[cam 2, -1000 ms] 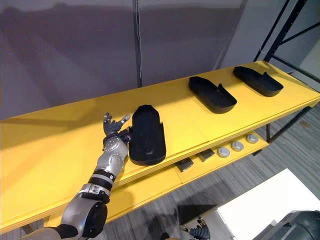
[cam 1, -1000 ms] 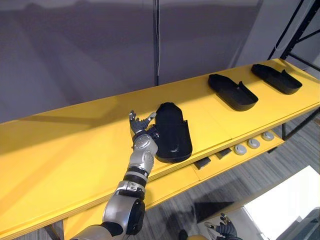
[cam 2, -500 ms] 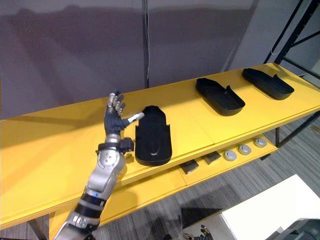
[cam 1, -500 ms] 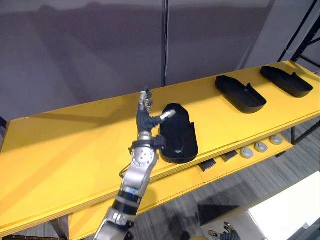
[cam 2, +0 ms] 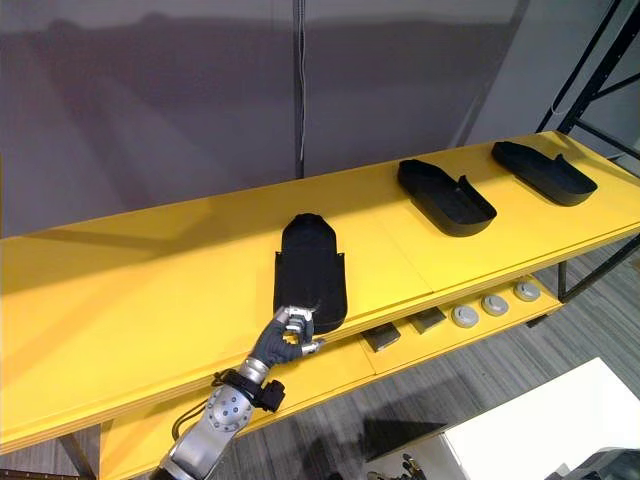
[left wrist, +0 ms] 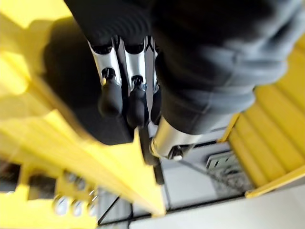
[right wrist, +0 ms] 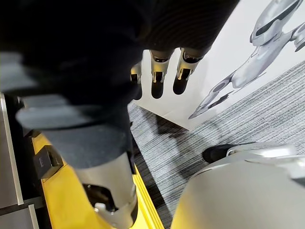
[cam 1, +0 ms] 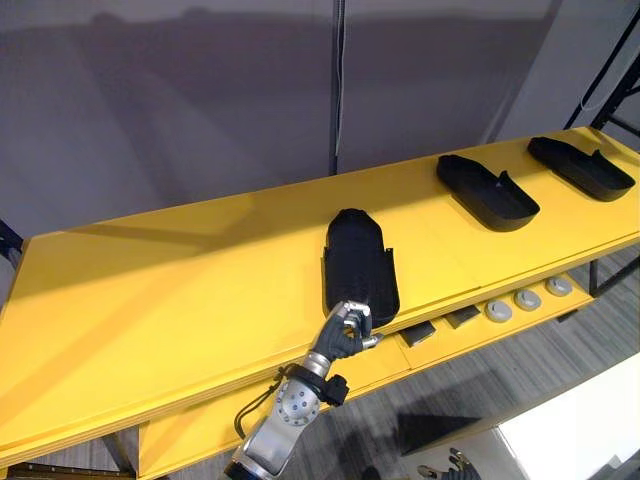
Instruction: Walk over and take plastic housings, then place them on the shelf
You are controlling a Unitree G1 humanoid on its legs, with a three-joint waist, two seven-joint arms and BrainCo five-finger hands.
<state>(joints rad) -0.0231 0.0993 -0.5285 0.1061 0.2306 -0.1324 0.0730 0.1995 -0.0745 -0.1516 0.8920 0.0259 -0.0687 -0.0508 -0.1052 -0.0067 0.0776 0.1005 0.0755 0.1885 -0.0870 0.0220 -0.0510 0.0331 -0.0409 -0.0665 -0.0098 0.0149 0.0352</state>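
Left eye view, yellow shelf [cam 1: 150, 290]: a long top board running across the scene and bearing three black plastic housings. Its left part is bare.
Lower tier [cam 1: 385, 362]: yellow, under the shelf's front edge, with round grey discs [cam 1: 497, 310] in a row towards its right end.
Nearest housing [cam 1: 358, 262]: lies flat on the shelf with its near end at the front edge. Over the last second the view has shifted a little, but the housing has kept its place on the board.
Middle housing [cam 1: 485, 190] and far housing [cam 1: 580, 167]: further right on the same board, apart from each other.
Left hand [cam 1: 342, 335]: half a second ago it was raised beside the nearest housing with fingers spread. Now it has dropped to the front edge just before that housing's near end, fingers curled in together with nothing in them. Whether it brushes the housing I cannot tell.
Right hand [right wrist: 157, 81]: hangs low over the floor, fingers loose and straight, empty.
Meaning for the task: the release looks finished but this housing still has to go further back onto the shelf. The left hand is closing at its near end, so the likely next step is to push it back.
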